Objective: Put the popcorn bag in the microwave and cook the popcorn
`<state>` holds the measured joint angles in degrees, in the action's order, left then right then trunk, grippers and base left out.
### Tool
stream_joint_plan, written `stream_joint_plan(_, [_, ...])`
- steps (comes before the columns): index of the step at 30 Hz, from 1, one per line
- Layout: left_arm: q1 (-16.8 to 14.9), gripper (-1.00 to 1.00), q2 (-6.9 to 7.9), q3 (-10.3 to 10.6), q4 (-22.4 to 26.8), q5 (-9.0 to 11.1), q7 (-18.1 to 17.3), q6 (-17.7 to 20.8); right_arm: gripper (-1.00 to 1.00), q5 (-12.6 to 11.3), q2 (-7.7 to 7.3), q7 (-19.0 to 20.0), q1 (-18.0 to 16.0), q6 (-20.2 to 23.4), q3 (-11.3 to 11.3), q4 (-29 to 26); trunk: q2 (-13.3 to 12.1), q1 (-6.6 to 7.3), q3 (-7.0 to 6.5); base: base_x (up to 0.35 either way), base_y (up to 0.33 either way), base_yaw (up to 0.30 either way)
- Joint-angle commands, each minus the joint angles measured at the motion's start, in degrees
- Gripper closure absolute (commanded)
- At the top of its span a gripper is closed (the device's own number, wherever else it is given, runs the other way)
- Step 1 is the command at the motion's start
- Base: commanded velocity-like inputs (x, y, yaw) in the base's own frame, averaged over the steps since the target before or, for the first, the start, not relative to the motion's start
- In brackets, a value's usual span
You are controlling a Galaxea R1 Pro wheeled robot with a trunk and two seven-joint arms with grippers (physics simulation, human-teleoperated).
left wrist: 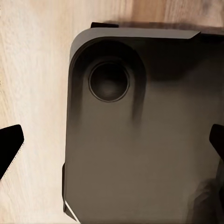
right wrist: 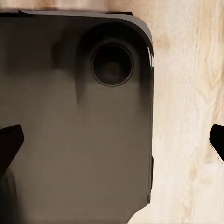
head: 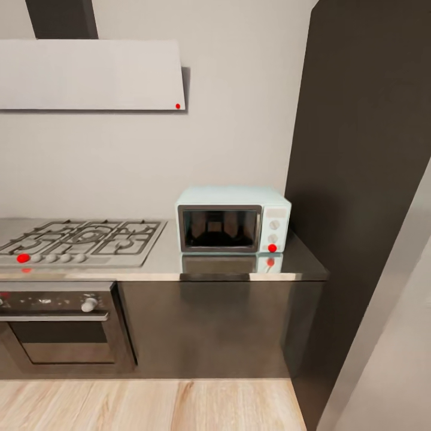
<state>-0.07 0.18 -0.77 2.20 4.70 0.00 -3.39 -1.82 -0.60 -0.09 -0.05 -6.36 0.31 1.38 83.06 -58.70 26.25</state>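
Nearest, both wrist views are showing the robot's dark base over the wooden floor; the left gripper and right gripper are hanging released, fingers wide apart, holding nothing. Farther off, the microwave is sitting on the countertop, door closed, right of the gas hob.

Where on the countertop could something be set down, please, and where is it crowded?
The widest bare steel lies between the hob and the microwave, running forward to the countertop edge. A narrower strip runs in front of the microwave, and a small patch sits between it and the dark tall cabinet. The hob fills the left end.
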Motion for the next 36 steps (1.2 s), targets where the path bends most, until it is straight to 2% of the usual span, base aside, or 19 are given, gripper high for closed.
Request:
stream_joint_plan(1, [0.0,-1.0,0.0,-0.02,0.0,0.49,0.0,-0.13,-1.0,-0.19,-0.01,0.0,-0.03,-0.33,0.05,0.12,0.02,-0.03,0.04,0.287,0.0,0.0])
stream_joint_plan(11, [0.0,-1.0,0.0,-0.02,0.0,0.49,0.0,-0.13,-1.0,-0.16,-0.02,0.01,-0.03,-0.33,0.05,0.12,0.02,-0.03,0.04,0.292,0.0,0.0])
stream_joint_plan(16, [0.02,-1.0,-0.09,-0.16,0.09,0.52,0.03,-0.13,-1.0,1.3,0.34,1.62,-1.67,0.67,0.18,0.26,0.02,-0.03,0.04,0.0,0.0,0.0])
stream_joint_plan(21, [0.01,-1.0,-0.09,-0.2,0.09,0.5,0.0,-0.13,-1.0,0.11,0.28,-0.01,-0.69,-0.92,0.47,-0.13,0.02,-0.03,0.04,0.0,0.0,0.0])
stream_joint_plan(26, [0.0,-1.0,-0.09,-0.2,0.07,0.51,0.0,-0.13,-1.0,1.66,0.35,-0.08,0.14,0.5,1.21,-1.74,0.02,-0.03,0.04,0.0,0.0,0.0])
stream_joint_plan(34, [0.01,-1.0,-0.09,-0.24,0.09,0.55,0.0,-0.13,-1.0,4.24,0.47,-0.15,0.14,3.07,1.06,-4.32,0.02,-0.03,0.04,0.0,0.0,0.0])
stream_joint_plan(35, [0.0,-1.0,-0.09,-0.24,0.09,0.56,0.0,-0.13,-1.0,6.86,0.46,-0.19,0.14,40.03,1.01,-66.21,0.02,-0.03,0.04,0.0,0.0,0.0])
stream_joint_plan(36, [0.01,-1.0,-0.09,-0.25,0.09,0.57,0.0,-0.13,-1.0,6.86,0.44,-0.22,0.14,44.04,0.94,-72.32,0.02,-0.03,0.04,0.0,0.0,0.0])
